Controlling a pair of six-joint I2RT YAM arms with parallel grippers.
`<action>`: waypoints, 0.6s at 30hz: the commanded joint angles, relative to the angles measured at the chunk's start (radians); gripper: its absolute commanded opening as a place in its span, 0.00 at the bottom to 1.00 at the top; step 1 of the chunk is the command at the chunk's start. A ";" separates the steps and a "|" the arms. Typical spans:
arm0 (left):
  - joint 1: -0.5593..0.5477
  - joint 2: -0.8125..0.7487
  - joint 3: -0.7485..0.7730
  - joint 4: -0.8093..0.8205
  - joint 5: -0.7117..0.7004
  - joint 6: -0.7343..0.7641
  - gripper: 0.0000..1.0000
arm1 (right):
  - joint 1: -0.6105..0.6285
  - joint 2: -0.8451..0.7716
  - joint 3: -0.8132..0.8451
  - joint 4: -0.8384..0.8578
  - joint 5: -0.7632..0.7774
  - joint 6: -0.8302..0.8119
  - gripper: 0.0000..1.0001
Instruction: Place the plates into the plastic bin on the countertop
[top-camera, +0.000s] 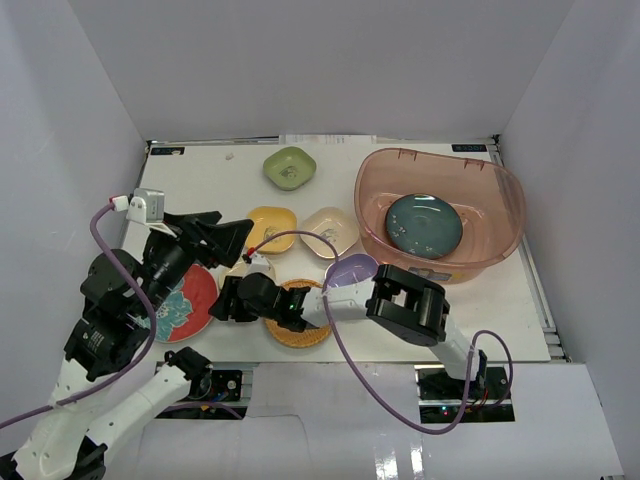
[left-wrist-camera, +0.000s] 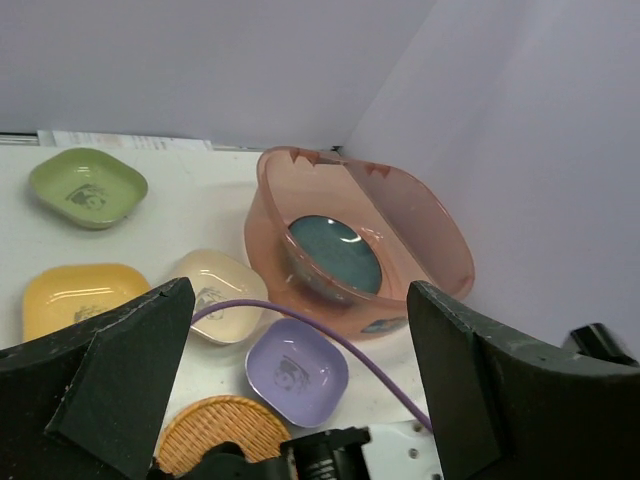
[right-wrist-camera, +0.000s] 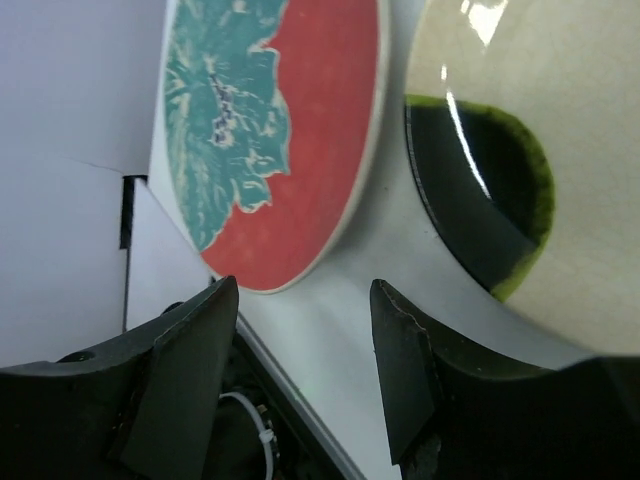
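Right gripper (right-wrist-camera: 300, 345) sat low, jaws parted and empty, beside the round red plate with teal leaf print (right-wrist-camera: 290, 130), which lay flat on the white countertop (top-camera: 500, 300). Left gripper (left-wrist-camera: 300, 370) hung wide open, holding nothing. Plate judged rigid, glazed, slippery, breakable: pinch at rim. Translucent pinkish plastic bin (top-camera: 500, 215) stood well apart, with a round teal plate (top-camera: 424, 222) inside.

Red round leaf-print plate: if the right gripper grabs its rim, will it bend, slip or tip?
Probably rigid: the red round leaf-print plate shows a crisp, even edge. Lying flat and shallow on the white countertop, it would likely slide, not tip, when pushed. Its smooth face may slip in the right gripper.
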 joint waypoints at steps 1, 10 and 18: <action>0.004 -0.026 -0.010 -0.030 0.072 -0.029 0.98 | 0.007 0.049 0.093 -0.052 0.004 0.062 0.62; 0.004 -0.035 -0.079 -0.021 0.140 -0.047 0.98 | -0.012 0.178 0.205 -0.081 -0.031 0.059 0.59; 0.004 -0.032 -0.131 -0.004 0.134 -0.023 0.98 | -0.054 0.276 0.262 -0.069 -0.108 0.054 0.56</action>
